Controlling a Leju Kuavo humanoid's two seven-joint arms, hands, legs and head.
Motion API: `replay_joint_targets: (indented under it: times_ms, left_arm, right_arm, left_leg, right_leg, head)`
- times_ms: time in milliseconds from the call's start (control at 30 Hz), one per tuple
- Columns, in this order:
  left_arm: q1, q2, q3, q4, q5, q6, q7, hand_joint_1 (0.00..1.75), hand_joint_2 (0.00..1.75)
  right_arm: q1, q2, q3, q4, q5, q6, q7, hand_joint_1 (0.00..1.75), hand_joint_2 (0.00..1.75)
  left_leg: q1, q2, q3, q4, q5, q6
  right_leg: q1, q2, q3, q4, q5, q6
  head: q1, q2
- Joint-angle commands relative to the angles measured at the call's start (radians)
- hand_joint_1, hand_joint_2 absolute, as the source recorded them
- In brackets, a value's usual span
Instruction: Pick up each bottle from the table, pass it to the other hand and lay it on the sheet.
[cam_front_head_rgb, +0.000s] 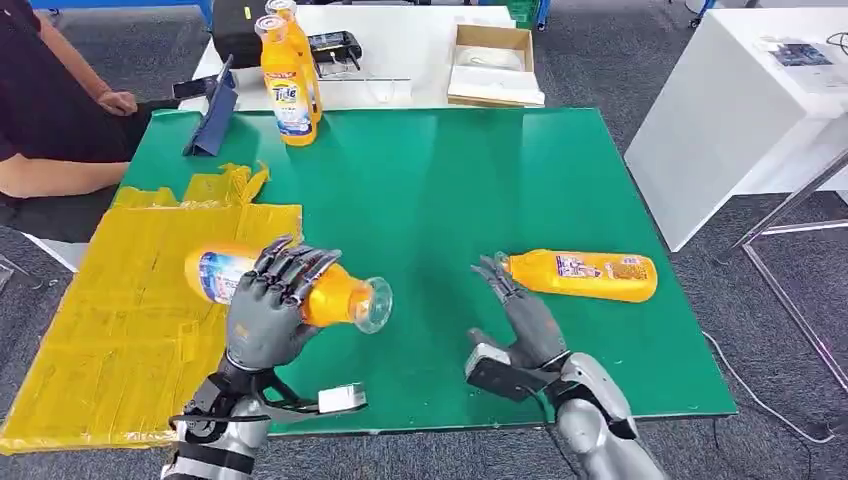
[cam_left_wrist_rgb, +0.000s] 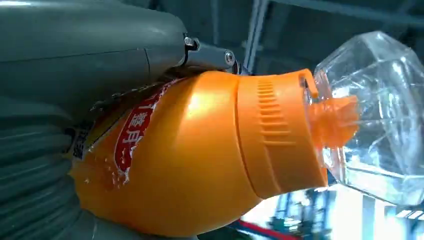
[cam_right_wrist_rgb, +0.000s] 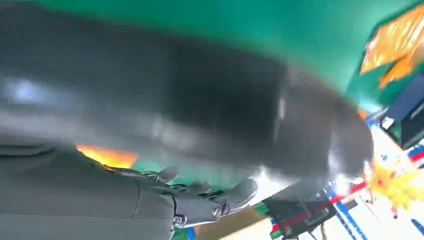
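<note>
My left hand (cam_front_head_rgb: 272, 305) grips an orange bottle (cam_front_head_rgb: 330, 297) lying sideways in the air, its clear cap (cam_front_head_rgb: 373, 304) pointing right, over the edge where the yellow sheet (cam_front_head_rgb: 120, 320) meets the green table (cam_front_head_rgb: 430, 190). In the left wrist view the orange bottle (cam_left_wrist_rgb: 200, 155) sits against my palm and its clear cap sticks out beyond the hand. My right hand (cam_front_head_rgb: 520, 305) hovers with fingers spread and nothing in it, just left of a second orange bottle (cam_front_head_rgb: 585, 275) lying flat on the table. Two more orange bottles (cam_front_head_rgb: 288, 75) stand upright at the table's far edge.
A person sits at the far left, forearm (cam_front_head_rgb: 50, 175) beside the sheet. A blue tablet stand (cam_front_head_rgb: 212, 115) leans at the far left corner. Behind stands a white table with a cardboard box (cam_front_head_rgb: 492, 62); another white table (cam_front_head_rgb: 740, 90) is to the right.
</note>
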Motion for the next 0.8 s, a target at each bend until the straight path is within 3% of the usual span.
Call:
replay_joint_targets:
  times_ms: [33, 100, 167, 267, 333, 367, 433, 533, 600, 800]
  left_arm:
    - [-0.058, 0.096, 0.032, 0.172, -0.161, 0.002, 0.258, 1.75, 1.75]
    - [-0.058, 0.096, 0.032, 0.172, -0.161, 0.002, 0.258, 1.75, 1.75]
    - [-0.12, 0.15, -0.024, 0.32, -0.211, 0.002, 0.369, 1.75, 1.75]
    - [-0.127, 0.164, -0.051, 0.362, -0.211, 0.002, 0.407, 1.75, 1.75]
    - [-0.196, 0.244, -0.235, 0.485, -0.185, 0.002, 0.607, 1.75, 1.75]
    - [-0.224, 0.275, -0.29, 0.546, -0.168, 0.002, 0.656, 1.75, 1.75]
    - [-0.268, 0.235, -0.221, 0.664, -0.189, 0.002, 0.613, 1.75, 1.75]
    - [-0.404, 0.223, -0.198, 0.958, -0.15, -0.067, 0.597, 1.75, 1.75]
    - [-0.431, 0.228, -0.187, 1.014, -0.116, -0.061, 0.566, 1.75, 1.75]
    - [-0.447, 0.229, -0.179, 1.049, -0.118, -0.094, 0.591, 1.75, 1.75]
  right_arm:
    - [-0.063, -0.11, -0.102, 0.013, -0.046, 0.054, -0.005, 0.0, 1.75]
    - [-0.063, -0.11, -0.102, 0.013, -0.046, 0.054, -0.005, 0.0, 1.75]
    - [-0.053, -0.111, -0.101, 0.012, -0.048, 0.071, -0.005, 0.0, 1.75]
    - [-0.057, -0.119, -0.096, 0.017, -0.047, 0.072, -0.004, 0.0, 1.75]
    - [-0.054, -0.104, -0.114, 0.007, -0.028, 0.078, 0.01, 0.0, 1.75]
    - [-0.062, -0.107, -0.112, 0.02, -0.022, 0.09, -0.004, 0.0, 1.75]
    - [-0.068, -0.111, -0.103, 0.03, -0.007, 0.085, -0.004, 0.0, 1.75]
    - [-0.069, -0.16, -0.086, 0.017, 0.018, 0.074, -0.005, 0.0, 1.75]
    - [-0.059, -0.177, -0.111, 0.012, 0.013, 0.071, -0.018, 0.0, 1.75]
    - [-0.076, -0.198, -0.112, 0.032, 0.03, 0.09, 0.007, 0.0, 1.75]
  left_leg:
    - [-0.002, -0.006, 0.006, -0.003, 0.001, 0.0]
    - [0.0, -0.003, 0.003, -0.001, 0.0, 0.0]
    - [0.0, -0.003, 0.004, -0.002, 0.0, 0.0]
    - [-0.001, -0.005, 0.004, -0.002, 0.001, 0.0]
    - [-0.001, -0.004, 0.006, -0.002, 0.0, 0.0]
    - [0.0, -0.008, 0.001, -0.001, 0.002, 0.0]
    - [-0.002, -0.011, 0.008, -0.003, 0.001, 0.0]
    - [-0.002, -0.007, 0.005, -0.003, 0.002, 0.001]
    - [-0.001, -0.01, 0.005, -0.003, 0.002, 0.001]
    - [-0.001, -0.005, 0.005, -0.001, 0.001, 0.002]
  right_leg:
    - [-0.002, -0.001, 0.005, 0.0, -0.002, -0.001]
    - [-0.001, 0.001, 0.003, 0.0, -0.001, -0.001]
    - [-0.001, 0.001, 0.004, 0.0, -0.001, -0.001]
    - [-0.001, -0.001, 0.004, 0.0, -0.002, -0.001]
    - [-0.002, 0.002, 0.005, 0.0, -0.002, -0.001]
    - [-0.001, -0.004, 0.002, 0.001, -0.001, -0.001]
    - [-0.003, -0.004, 0.006, 0.001, -0.003, -0.001]
    - [-0.002, 0.0, 0.005, 0.0, -0.001, -0.001]
    - [-0.002, -0.003, 0.006, 0.0, -0.002, -0.001]
    - [-0.002, 0.002, 0.005, 0.001, -0.001, 0.0]
  head:
    - [0.0, 0.0]
    - [0.0, 0.0]
    - [0.0, 0.0]
    - [0.0, 0.0]
    - [0.0, 0.0]
    - [-0.001, 0.0]
    - [0.0, 0.0]
    - [-0.001, 0.0]
    - [0.0, 0.0]
    - [0.0, 0.0]
